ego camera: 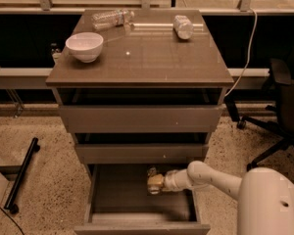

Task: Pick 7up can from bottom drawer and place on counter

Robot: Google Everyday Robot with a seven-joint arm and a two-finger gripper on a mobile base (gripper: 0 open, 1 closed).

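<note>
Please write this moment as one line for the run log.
phase: pick | gripper: inside open bottom drawer, toward its back | 7up can: cannot make out | counter: white bowl, two plastic bottles lying
</note>
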